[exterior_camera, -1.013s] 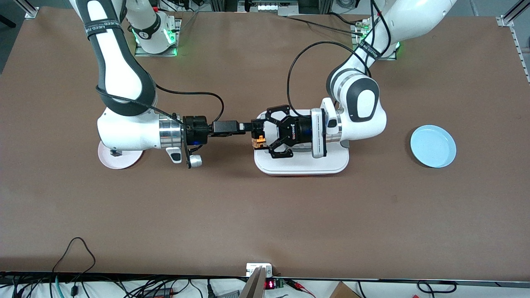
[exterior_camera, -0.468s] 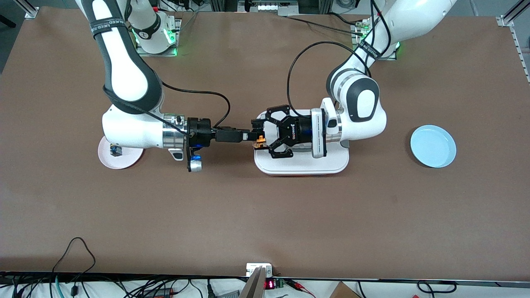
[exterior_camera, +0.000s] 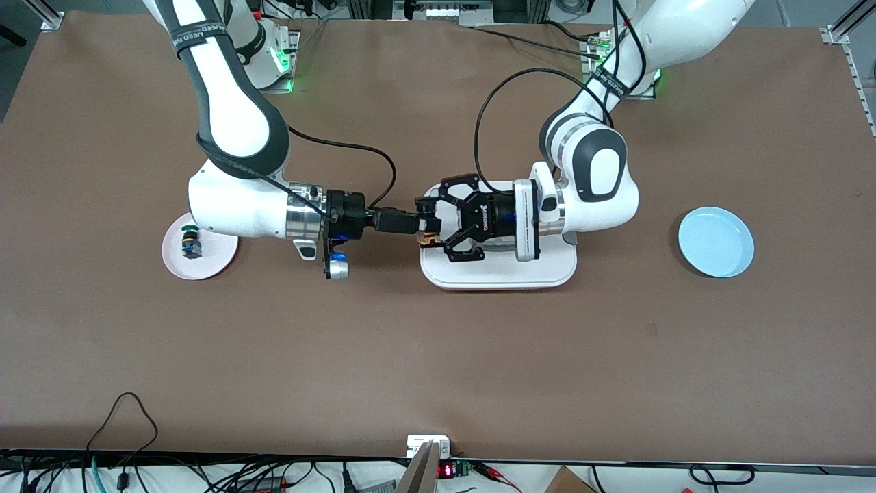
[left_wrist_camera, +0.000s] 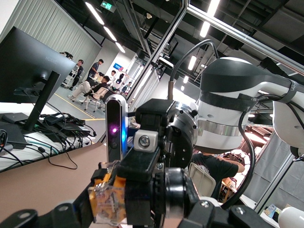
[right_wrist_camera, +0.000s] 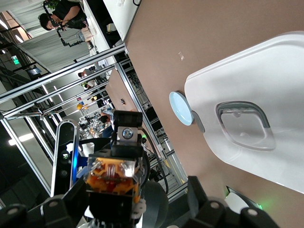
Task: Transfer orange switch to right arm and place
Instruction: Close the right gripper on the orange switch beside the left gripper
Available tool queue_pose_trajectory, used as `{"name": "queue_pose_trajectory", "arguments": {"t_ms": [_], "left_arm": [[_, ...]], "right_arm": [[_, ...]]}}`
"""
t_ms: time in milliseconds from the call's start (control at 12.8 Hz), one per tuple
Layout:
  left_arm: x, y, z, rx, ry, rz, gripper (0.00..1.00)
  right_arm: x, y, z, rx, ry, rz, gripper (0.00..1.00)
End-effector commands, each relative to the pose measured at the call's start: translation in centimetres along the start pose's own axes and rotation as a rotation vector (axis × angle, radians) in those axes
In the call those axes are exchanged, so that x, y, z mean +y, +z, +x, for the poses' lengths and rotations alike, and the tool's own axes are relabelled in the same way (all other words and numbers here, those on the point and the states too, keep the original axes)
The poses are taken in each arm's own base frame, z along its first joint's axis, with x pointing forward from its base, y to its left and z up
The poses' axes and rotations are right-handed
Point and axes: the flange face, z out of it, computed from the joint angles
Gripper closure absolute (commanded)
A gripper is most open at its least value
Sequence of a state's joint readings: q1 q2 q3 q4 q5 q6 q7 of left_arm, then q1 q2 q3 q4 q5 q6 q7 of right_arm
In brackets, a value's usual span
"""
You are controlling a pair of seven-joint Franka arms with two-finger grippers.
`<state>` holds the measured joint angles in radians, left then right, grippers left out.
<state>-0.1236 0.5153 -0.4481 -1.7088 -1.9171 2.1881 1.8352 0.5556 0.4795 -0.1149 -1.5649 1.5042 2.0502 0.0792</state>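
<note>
Pink plate (exterior_camera: 209, 263) with green switch (exterior_camera: 189, 243), nine o'clock. Right gripper (exterior_camera: 419, 224), fingers released, flanks the orange switch (exterior_camera: 429, 237), which the left gripper (exterior_camera: 428, 223) grasps over the white tray (exterior_camera: 499, 274): clench squarely on its body before you let go. Blue plate (exterior_camera: 716, 242), three o'clock; nothing obstructs

I see: orange switch (right_wrist_camera: 112, 176) orange-tan | tray (exterior_camera: 506, 274) white | plate (exterior_camera: 716, 242) pale blue | table (exterior_camera: 438, 356) brown

switch: orange switch (right_wrist_camera: 113, 176) sat gripped in the left gripper (right_wrist_camera: 114, 187), base facing the camera | tray: white tray (right_wrist_camera: 266, 76) lay on the brown table (right_wrist_camera: 199, 33) | plate: blue plate (right_wrist_camera: 180, 108) stood beside the tray
</note>
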Motion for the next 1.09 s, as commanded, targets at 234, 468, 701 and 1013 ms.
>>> {"name": "queue_pose_trajectory", "arguments": {"t_ms": [234,468,701,1013], "left_arm": [[0.19,0.47,0.46,0.027,0.02,0.007,0.74],[0.17,0.46,0.46,0.027,0.017,0.008,0.74],[0.16,0.36,0.42,0.025,0.014,0.01,0.49],[0.43,0.63,-0.09,0.012,0.011,0.002,0.0]], "right_arm": [[-0.33,0.06,-0.31,0.007,0.016,0.019,0.47],[-0.49,0.0,-0.36,0.009,0.011,0.02,0.75],[-0.83,-0.31,-0.26,0.032,0.0,0.025,0.85],[-1.08,-0.57,-0.28,0.035,-0.002,0.028,0.85]]}}
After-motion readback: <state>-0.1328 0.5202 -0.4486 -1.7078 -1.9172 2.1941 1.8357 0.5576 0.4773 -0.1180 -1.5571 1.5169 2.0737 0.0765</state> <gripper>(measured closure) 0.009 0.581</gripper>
